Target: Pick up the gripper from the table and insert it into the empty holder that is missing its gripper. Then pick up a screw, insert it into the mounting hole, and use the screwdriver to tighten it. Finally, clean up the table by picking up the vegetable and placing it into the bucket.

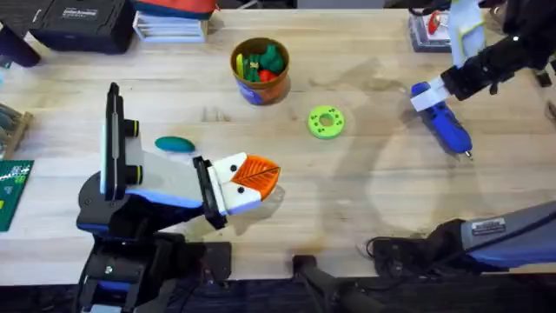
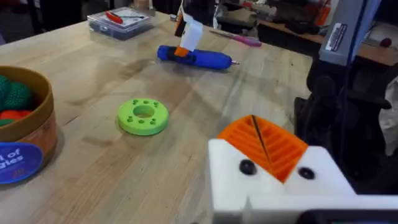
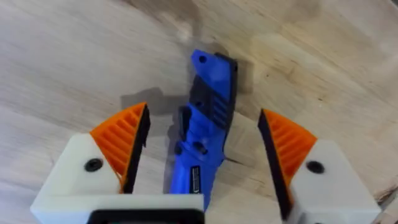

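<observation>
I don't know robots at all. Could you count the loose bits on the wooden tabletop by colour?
Blue: 1, the screwdriver
Lime green: 1, the disc
Teal: 1, the vegetable
Yellow-orange: 1, the bucket
Total: 4

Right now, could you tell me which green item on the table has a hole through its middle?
The lime-green round disc; the teal-green vegetable is a solid flat oval.

Left gripper [image 1: 261, 176] jaws closed together; right gripper [image 3: 202, 152] jaws spread wide.

Blue screwdriver [image 1: 445, 122] lies flat; teal vegetable [image 1: 175, 144] near left gripper.
</observation>
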Controlling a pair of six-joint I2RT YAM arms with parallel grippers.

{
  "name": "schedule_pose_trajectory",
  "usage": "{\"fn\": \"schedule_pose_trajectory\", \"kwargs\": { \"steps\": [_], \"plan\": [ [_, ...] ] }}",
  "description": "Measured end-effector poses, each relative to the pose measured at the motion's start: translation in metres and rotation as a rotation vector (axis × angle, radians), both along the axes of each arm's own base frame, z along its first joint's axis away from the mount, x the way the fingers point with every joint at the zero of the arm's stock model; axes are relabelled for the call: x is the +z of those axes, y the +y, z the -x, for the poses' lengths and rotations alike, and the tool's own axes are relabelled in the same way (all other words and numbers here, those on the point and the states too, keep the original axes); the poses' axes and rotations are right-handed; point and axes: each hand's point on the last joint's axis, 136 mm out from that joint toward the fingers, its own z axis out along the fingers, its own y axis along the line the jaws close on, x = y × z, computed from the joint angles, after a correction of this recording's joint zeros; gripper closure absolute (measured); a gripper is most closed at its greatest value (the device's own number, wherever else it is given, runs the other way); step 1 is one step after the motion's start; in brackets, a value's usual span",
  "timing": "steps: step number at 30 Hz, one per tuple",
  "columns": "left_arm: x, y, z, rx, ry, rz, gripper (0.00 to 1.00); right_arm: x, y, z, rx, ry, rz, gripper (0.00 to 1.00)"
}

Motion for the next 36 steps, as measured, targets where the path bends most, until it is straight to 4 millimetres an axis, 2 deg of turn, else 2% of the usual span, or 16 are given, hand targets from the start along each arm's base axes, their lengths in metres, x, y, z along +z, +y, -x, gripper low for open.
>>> {"fn": "schedule_pose_trajectory", "kwargs": {
  "steps": [11, 15, 16, 20, 23, 24, 25, 29, 32, 36],
  "plan": [
    [0.0, 0.0, 0.0, 0.0, 0.0, 0.0, 0.986, -0.041, -0.008, -0.003, 0.015, 0.081, 0.001, 0.022],
    [0.0, 0.0, 0.0, 0.0, 0.0, 0.0, 0.986, -0.043, -0.008, -0.006, 0.017, 0.083, -0.006, 0.082],
    [0.0, 0.0, 0.0, 0.0, 0.0, 0.0, 0.986, -0.044, -0.007, -0.005, 0.018, 0.087, -0.011, 0.121],
    [0.0, 0.0, 0.0, 0.0, 0.0, 0.0, 0.986, -0.046, -0.006, -0.004, 0.018, 0.093, -0.018, 0.375],
    [0.0, 0.0, 0.0, 0.0, 0.0, 0.0, 0.986, -0.046, -0.005, -0.003, 0.019, 0.099, -0.021, 0.409],
    [0.0, 0.0, 0.0, 0.0, 0.0, 0.0, 0.986, -0.046, -0.005, -0.002, 0.02, 0.102, -0.021, 0.448],
    [0.0, 0.0, 0.0, 0.0, 0.001, 0.0, 0.986, -0.046, -0.005, -0.001, 0.023, 0.106, -0.022, 0.528],
    [0.0, 0.0, 0.0, 0.0, 0.0, 0.0, 0.986, -0.047, -0.006, -0.001, 0.025, 0.108, -0.015, 0.735],
    [0.0, 0.0, 0.0, 0.0, 0.0, 0.0, 0.986, -0.048, -0.007, -0.001, 0.029, 0.109, -0.007, 0.964],
    [0.0, 0.0, 0.0, 0.0, 0.0, 0.0, 0.986, -0.048, -0.007, -0.001, 0.024, 0.114, -0.006, 0.979]
  ]
}}
